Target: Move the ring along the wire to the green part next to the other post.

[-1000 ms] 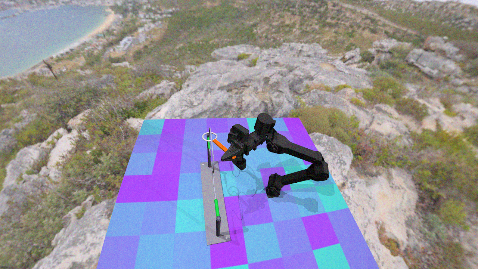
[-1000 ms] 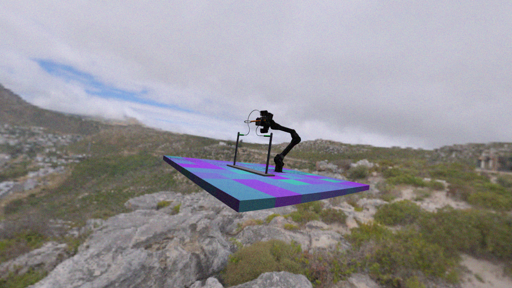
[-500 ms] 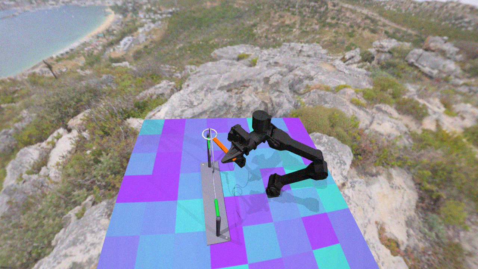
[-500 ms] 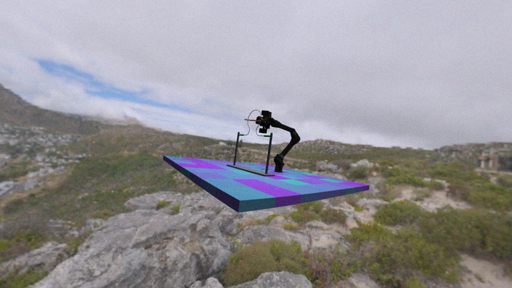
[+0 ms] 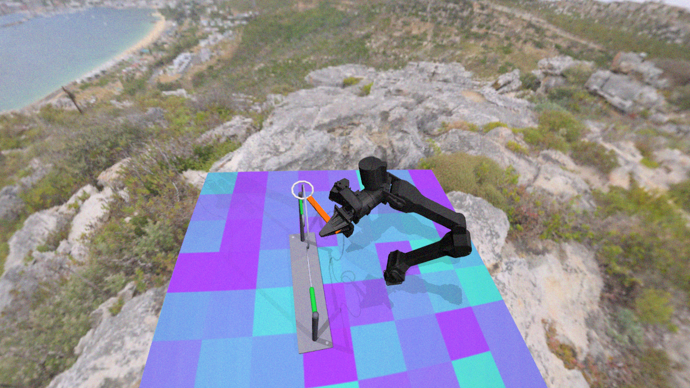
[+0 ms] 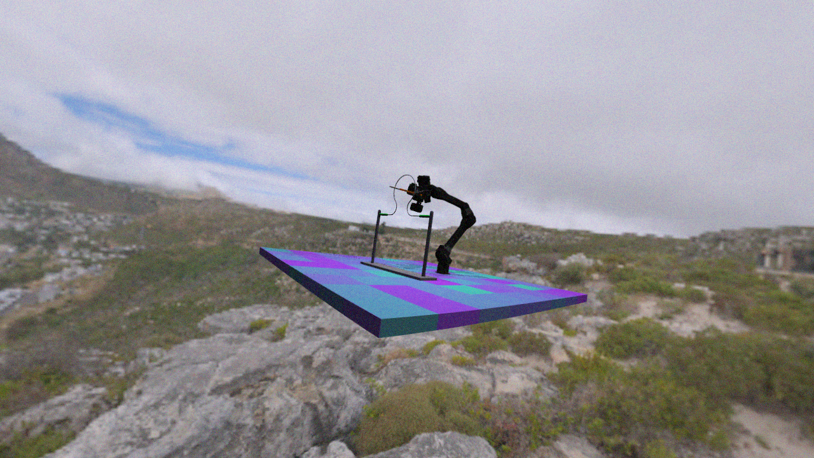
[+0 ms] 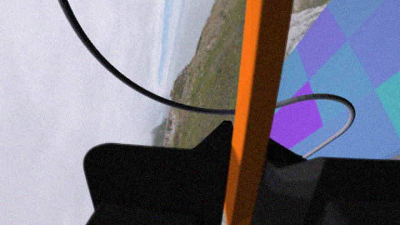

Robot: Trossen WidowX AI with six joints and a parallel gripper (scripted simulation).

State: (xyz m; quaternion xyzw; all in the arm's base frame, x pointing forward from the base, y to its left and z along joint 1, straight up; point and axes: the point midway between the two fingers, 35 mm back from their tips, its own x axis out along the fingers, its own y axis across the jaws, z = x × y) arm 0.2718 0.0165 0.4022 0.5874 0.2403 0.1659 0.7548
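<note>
My gripper [image 5: 332, 226] [image 6: 412, 191] [image 7: 232, 129] is shut on the orange handle [image 5: 318, 208] [image 7: 254, 62], high on the arm side of the wire. The white ring [image 5: 292, 189] is held in the air at the handle's far end, nearly edge-on in the exterior view and outside the wrist view. It appears to be around the thin grey wire [image 5: 309, 270] [image 6: 405, 174] [image 7: 200, 110], on the raised stretch toward the far post [image 5: 302, 229] [image 6: 375, 236]. Contact there cannot be told. Green parts [image 5: 301, 206] [image 5: 312, 299] lie beside the far post and near post [image 5: 315, 327] [image 6: 427, 245].
The posts stand on a long grey base plate [image 5: 303, 313] [image 6: 398, 272]. The arm's base [image 5: 394, 272] [image 6: 442, 261] stands on the plate's open side, with the arm bent high over the checkered table [image 5: 226, 313]. In the exterior view, the wire's other side passes close to the gripper's outline.
</note>
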